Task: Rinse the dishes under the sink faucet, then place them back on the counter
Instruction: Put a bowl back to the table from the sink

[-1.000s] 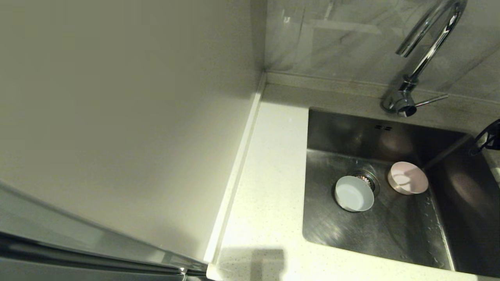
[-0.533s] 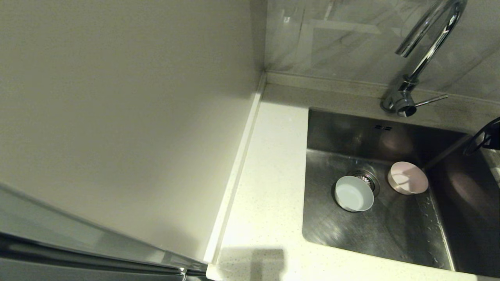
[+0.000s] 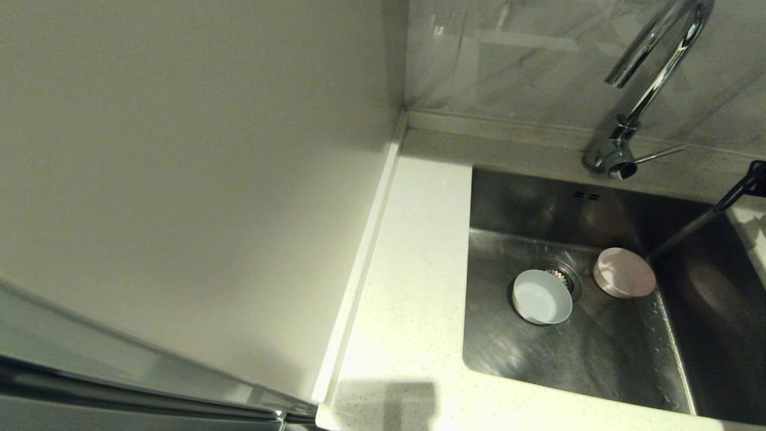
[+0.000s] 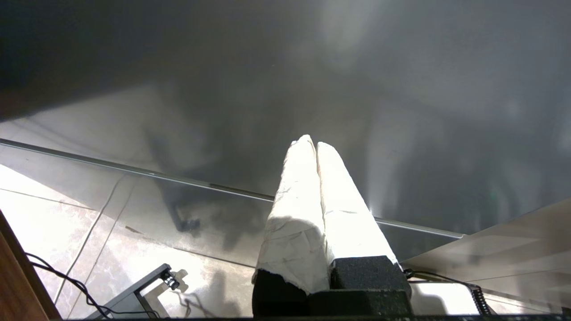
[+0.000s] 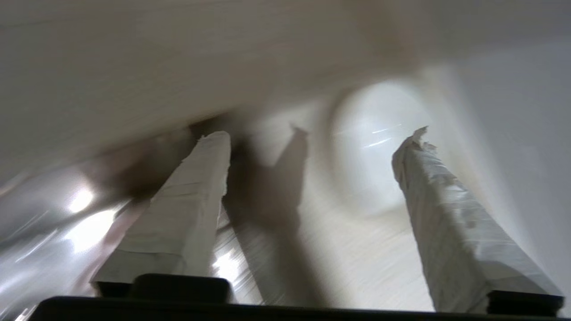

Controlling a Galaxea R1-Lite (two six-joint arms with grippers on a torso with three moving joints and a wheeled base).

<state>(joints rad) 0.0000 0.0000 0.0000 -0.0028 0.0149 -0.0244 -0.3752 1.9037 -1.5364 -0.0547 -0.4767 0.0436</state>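
**Two bowls in sink, R gripper spread by a pale bowl, L gripper parked**

Head view: square steel sink (image 3: 598,359) set in white speckled counter (image 3: 407,299). Pale blue bowl (image 3: 541,297) sits upright on basin floor, its rim overlapping the round drain strainer (image 3: 562,275). Pale pink bowl (image 3: 624,273) lies just beside the strainer on the other side, near the blue one, not touching it; can't tell if it's upright or flipped. Chrome gooseneck faucet (image 3: 652,78) stands behind the basin on counter's back strip, thin side lever (image 3: 661,154) sticking out toward robot's right. Two overflow slots (image 3: 587,195) on back wall of sink. Plain off-white panel (image 3: 179,179) fills the left. Dark bit of right arm (image 3: 751,182) at right edge, above sink's far right corner; no gripper seen here.

L wrist view: left gripper (image 4: 316,143), taped fingers pressed together, nothing between. Points at a dark glossy surface; tiled floor (image 4: 53,218) and cables (image 4: 67,285) below. Away from sink.

R wrist view: right gripper (image 5: 319,133), taped fingers spread wide apart, holding nothing. Heavy blur. Pale round bowl (image 5: 379,147) ahead, between the fingers' lines on a light surface; colour unclear, contact can't tell.
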